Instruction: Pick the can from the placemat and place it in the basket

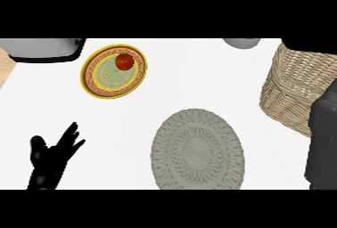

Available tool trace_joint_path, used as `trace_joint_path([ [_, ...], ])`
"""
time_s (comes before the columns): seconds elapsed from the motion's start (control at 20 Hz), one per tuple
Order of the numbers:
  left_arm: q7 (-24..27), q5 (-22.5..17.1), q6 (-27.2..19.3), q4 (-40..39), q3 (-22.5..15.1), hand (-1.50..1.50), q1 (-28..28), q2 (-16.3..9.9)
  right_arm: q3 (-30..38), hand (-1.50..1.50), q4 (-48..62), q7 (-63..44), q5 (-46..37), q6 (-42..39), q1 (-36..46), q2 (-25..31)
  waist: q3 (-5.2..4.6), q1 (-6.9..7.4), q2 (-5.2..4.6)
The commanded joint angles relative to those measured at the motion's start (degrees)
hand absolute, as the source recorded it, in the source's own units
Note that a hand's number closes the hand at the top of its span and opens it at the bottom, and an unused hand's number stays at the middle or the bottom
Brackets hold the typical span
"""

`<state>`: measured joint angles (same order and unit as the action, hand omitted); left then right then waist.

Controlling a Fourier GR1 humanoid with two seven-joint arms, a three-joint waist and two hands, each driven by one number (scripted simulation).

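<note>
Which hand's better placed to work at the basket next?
Right: the right forearm lies alongside the wicker basket. The left hand rests open at lower left, left of the placemat. No can visible.

This looks like a home kitchen. A white tabletop [197,80] carries tableware: a round woven grey placemat [197,150], a yellow-rimmed patterned plate [105,82] with a red tomato [125,61] on it, and a wicker basket [289,89] at the right. A grey appliance-like object [43,49] sits at the far left edge, and a pale wooden surface [5,67] shows beside it.
</note>
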<state>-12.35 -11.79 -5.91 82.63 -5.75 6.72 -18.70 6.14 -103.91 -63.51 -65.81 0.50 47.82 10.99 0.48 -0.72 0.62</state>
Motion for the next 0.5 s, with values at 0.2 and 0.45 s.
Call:
trace_joint_path([
  [0.2, -2.87, 0.72, 0.81, -1.59, -0.81, 0.0, 0.45, 0.56, 8.63, 1.5, 4.5, -0.74, 4.25, -7.77, 0.21, 6.15, -0.49, 0.53, -0.55],
  [0.45, -3.61, 1.66, -0.14, -1.8, -0.91, 0.0, 0.32, 1.92, 14.14, 1.5, 8.52, 6.44, 9.31, -6.16, -3.2, 10.13, -0.46, 0.58, -0.62],
])
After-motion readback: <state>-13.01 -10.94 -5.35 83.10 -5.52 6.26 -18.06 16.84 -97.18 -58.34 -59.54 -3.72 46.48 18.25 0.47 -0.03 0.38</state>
